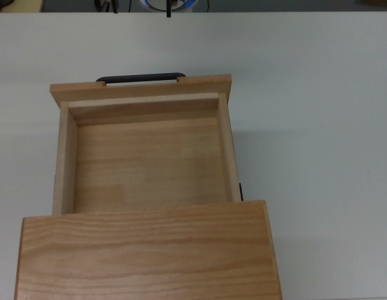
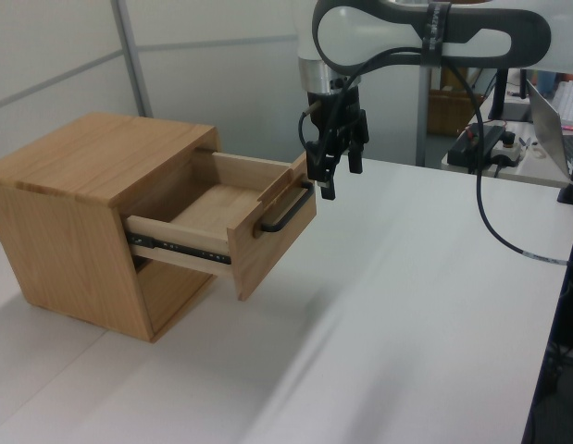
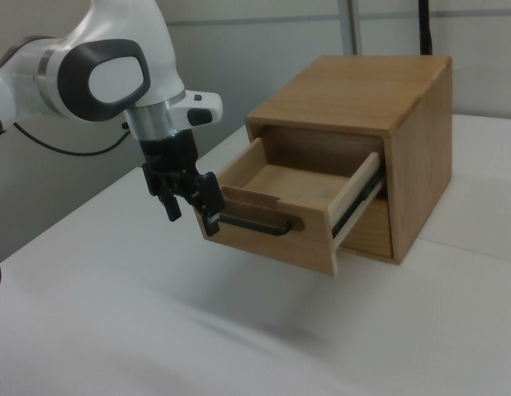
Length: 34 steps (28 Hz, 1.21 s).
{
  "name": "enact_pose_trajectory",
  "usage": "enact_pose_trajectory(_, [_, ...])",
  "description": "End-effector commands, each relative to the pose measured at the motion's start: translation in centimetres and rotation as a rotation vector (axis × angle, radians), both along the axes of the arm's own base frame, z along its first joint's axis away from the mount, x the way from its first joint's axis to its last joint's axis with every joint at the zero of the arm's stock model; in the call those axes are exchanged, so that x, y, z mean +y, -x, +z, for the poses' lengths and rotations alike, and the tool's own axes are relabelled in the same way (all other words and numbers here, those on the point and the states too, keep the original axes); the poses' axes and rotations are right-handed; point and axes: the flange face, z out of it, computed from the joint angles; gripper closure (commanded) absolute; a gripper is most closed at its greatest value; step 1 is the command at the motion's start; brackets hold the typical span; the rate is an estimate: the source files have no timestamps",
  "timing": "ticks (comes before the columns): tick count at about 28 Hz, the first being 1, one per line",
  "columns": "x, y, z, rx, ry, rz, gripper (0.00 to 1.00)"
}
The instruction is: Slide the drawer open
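Top view: you've got the drawer (image 1: 146, 153) pulled well out of the cabinet (image 1: 146, 250), toward the top view's far edge, inside empty, black handle (image 1: 140, 78) on its far face. Arm barely shows at the far edge, so nothing on the pincer here.

Left view: gripper (image 2: 333, 178) hangs just beside the handle's far end, above the white table (image 2: 406, 305). Fingers look parted w/ nothing between them, though the angle's poor.

Right view: gripper sits at the right view's left of the drawer front, apparently off the bar.

Judgement: the opening step looks done. Next move prob. just needs you to lift clear w/o clipping the handle.
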Motion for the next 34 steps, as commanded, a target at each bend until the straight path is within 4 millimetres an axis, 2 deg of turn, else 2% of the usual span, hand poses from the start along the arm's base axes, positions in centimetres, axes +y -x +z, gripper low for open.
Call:
enact_pose_trajectory(1, [0.26,0.14,0.22,0.009,-0.017,0.029,0.00])
enact_pose_trajectory(34, [0.32,-0.15,-0.27,0.017,-0.007,0.045,0.00])
